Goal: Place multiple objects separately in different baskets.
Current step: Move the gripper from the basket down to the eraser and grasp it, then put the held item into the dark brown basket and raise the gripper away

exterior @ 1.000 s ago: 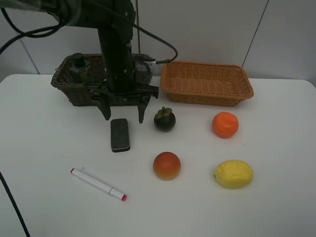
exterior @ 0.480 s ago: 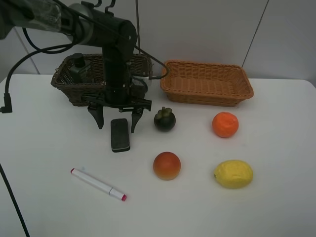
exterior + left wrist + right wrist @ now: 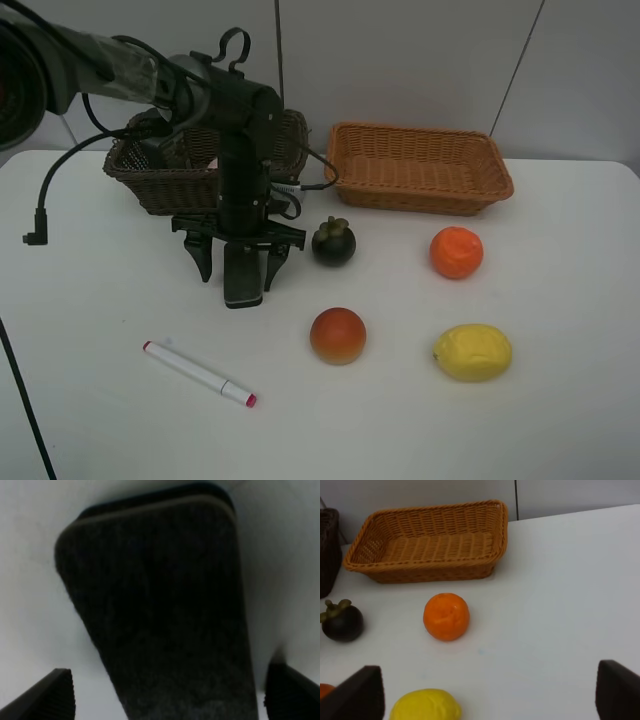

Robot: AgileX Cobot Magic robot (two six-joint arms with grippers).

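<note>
Tabletop [image 3: 560,420], spread left end effector [image 3: 238,274] straddling eraser [image 3: 160,605]

Lab: white table [image 3: 560,420], plain wall [image 3: 420,60], cabled robot arm [image 3: 238,150]

Left gripper [image 3: 238,272] lowered and drawn nearer, from just in front of dark basket [image 3: 150,185] down over eraser [image 3: 243,292]. Wide-spread fingers [image 3: 200,258] now set left and right of eraser's far half. Arm's upper links brought lower into view at far left.
</note>
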